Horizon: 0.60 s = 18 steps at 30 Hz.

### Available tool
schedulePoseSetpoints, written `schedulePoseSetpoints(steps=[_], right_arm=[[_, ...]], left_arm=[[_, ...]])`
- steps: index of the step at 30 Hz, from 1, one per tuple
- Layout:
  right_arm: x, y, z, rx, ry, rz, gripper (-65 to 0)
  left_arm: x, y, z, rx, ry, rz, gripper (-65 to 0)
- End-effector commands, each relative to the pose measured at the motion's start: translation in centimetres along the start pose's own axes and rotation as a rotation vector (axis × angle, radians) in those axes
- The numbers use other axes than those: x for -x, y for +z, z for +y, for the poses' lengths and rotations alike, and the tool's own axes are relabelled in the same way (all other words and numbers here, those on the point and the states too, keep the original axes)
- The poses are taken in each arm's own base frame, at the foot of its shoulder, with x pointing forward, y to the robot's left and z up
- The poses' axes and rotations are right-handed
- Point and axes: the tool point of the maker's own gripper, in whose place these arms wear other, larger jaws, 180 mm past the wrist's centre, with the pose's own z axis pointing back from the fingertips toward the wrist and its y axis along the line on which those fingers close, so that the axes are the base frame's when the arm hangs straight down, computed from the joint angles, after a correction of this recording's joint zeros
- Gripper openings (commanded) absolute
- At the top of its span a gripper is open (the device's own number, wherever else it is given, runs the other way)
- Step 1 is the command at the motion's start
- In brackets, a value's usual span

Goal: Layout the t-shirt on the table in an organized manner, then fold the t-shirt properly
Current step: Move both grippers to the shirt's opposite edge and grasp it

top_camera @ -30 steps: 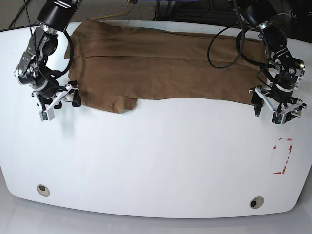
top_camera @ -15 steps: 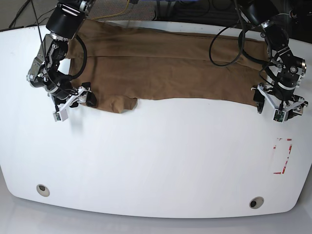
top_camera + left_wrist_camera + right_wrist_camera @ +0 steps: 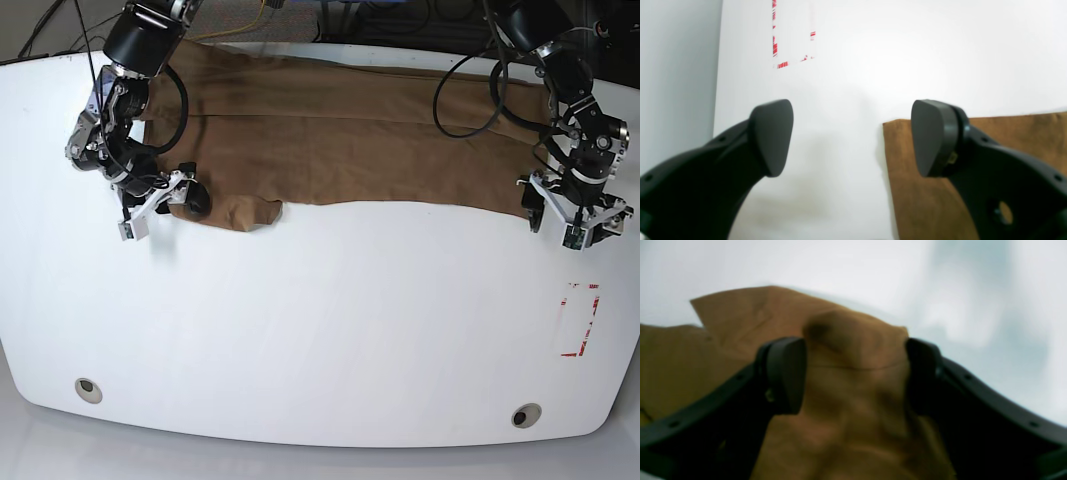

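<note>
Two wide-open grippers, left (image 3: 572, 222) and right (image 3: 160, 207), over t-shirt (image 3: 340, 140) corners on glossy white table (image 3: 320, 330).

White table (image 3: 320, 330); tan t-shirt (image 3: 350, 140) along far edge.

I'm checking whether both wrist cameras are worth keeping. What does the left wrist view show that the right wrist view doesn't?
Only the left wrist view shows the red dashed rectangle mark and the t-shirt's straight corner lying flat, with bare table between the open jaws of the left gripper. Only the right wrist view shows a rumpled bulge of cloth between the right gripper's open jaws. Both show tan-brown fabric, white tabletop and dark jaws.
</note>
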Motion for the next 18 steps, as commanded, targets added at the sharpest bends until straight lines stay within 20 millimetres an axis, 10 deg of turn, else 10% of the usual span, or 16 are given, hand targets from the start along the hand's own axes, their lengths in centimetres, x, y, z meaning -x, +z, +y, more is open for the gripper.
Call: schedulePoseSetpoints(steps=[1,9,18], right_arm=[[-0.4,0.3,-0.2,0.008,0.021,0.002,-32.0],[-0.1,0.4,-0.4,0.014,0.022,0.011,-62.2],[0.6,0.5,-0.4,0.014,0.017,0.021,-62.7]], left_arm=[[-0.9,-0.3,0.4,-0.003,0.006,-0.032,-12.6],[1.5,-1.6,-0.1,0.036,0.026,0.03,-12.6],[2.5,-3.2,-0.8,0.075,0.068,0.064,-12.7]])
